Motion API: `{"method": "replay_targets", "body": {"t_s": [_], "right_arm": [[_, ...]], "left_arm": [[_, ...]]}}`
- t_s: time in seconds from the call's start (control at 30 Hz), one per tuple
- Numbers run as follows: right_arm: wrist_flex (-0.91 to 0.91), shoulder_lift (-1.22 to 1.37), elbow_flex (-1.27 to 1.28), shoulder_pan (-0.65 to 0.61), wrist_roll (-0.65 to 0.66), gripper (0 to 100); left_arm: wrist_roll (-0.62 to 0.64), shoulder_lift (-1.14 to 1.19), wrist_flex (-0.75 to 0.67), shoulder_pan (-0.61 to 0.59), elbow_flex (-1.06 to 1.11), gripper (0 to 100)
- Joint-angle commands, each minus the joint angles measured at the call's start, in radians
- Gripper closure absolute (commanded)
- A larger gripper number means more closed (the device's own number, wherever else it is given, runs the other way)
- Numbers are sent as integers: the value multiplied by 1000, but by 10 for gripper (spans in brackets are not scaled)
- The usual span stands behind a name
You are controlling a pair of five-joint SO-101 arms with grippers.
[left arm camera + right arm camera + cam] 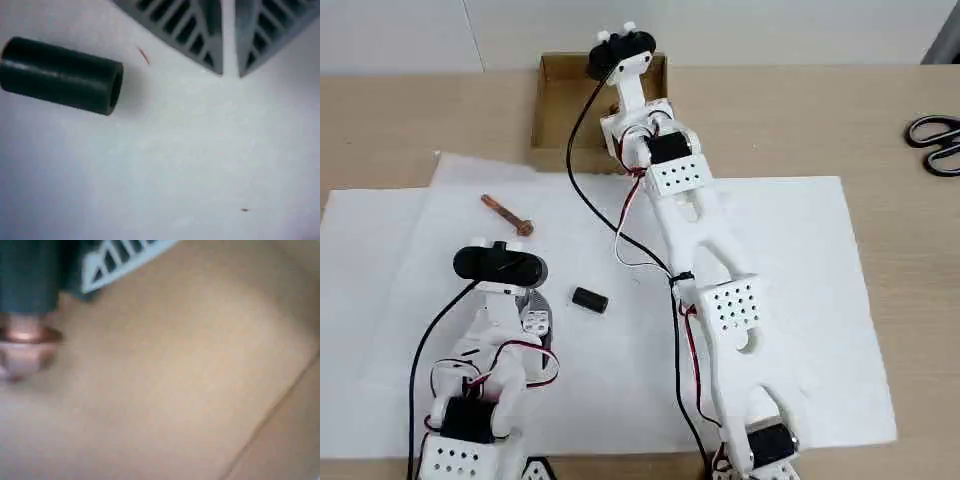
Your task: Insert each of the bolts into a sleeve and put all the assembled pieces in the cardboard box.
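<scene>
Cardboard box [550, 110] under our right end effector [60, 275], clamped on sleeved bolt [22, 335], left end effector [230, 67] closed, empty, beside loose sleeve [62, 75] on paper [800, 260], we note bare bolt [507, 214] nearby.

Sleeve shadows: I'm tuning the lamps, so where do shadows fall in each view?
High view: even light, with the box darkest inside under the arm. Left wrist view: a soft shadow hugs the sleeve on the paper. Right wrist view: the box floor dims near the bolt head.
</scene>
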Motion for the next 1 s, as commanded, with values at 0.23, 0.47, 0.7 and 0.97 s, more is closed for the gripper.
{"method": "replay_targets", "body": {"t_s": [0.23, 0.47, 0.7, 0.97], "right_arm": [[217, -35, -324, -33, 9, 689], [526, -65, -499, -85, 8, 781], [754, -295, -496, -108, 6, 913], [885, -450, -493, -131, -14, 919]], "left_arm": [[-6, -8, -21, -8, -4, 995], [-6, -8, -21, -8, -4, 995], [-6, -8, -21, -8, -4, 995], [-2, -8, -26, -20, -2, 995]]}}
